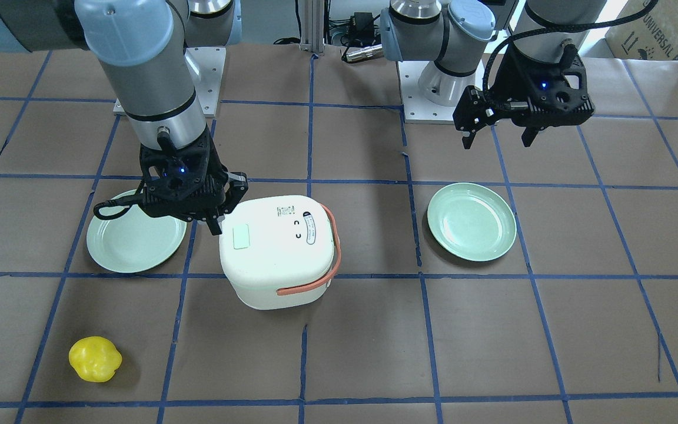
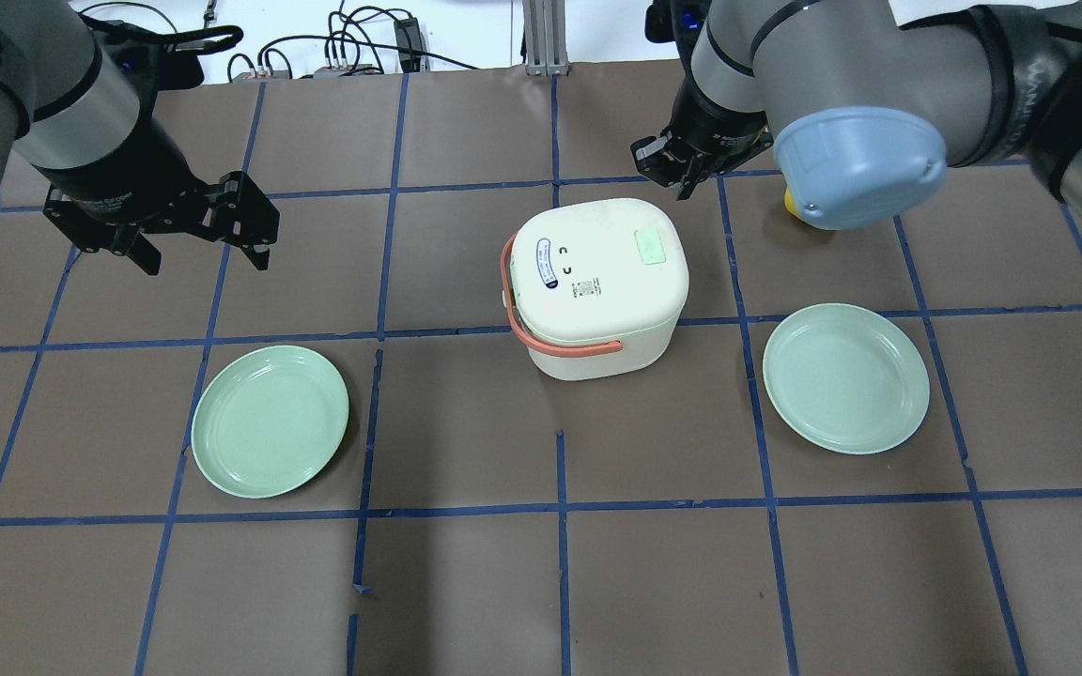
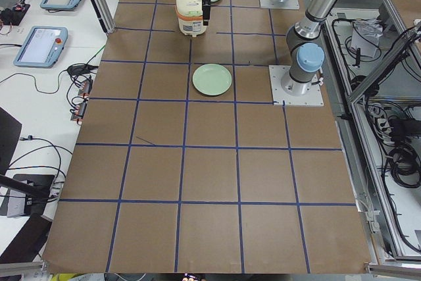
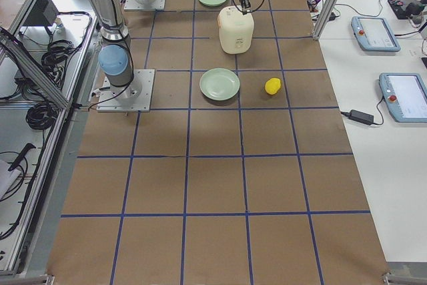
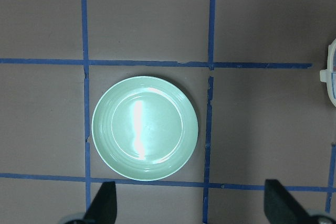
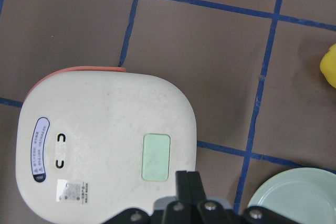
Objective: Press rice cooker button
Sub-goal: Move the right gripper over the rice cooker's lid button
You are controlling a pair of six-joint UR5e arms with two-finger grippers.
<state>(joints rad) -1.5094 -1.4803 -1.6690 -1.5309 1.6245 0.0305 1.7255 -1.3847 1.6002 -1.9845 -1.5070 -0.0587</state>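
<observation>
The white rice cooker [image 1: 280, 253] with an orange handle stands mid-table; it also shows in the overhead view [image 2: 597, 282]. A pale green button [image 1: 240, 237] sits on its lid and shows in the right wrist view [image 6: 156, 157]. My right gripper [image 1: 216, 224] is shut and empty. Its tips [image 6: 187, 182] hover at the lid's edge right beside the button, and I cannot tell whether they touch. My left gripper [image 2: 205, 255] is open and empty, well away from the cooker, above a green plate [image 5: 145, 128].
Two green plates flank the cooker, one on my left [image 2: 270, 421] and one on my right [image 2: 846, 377]. A yellow pepper-like object [image 1: 95, 358] lies beyond the cooker on my right side. Blue tape lines grid the brown table.
</observation>
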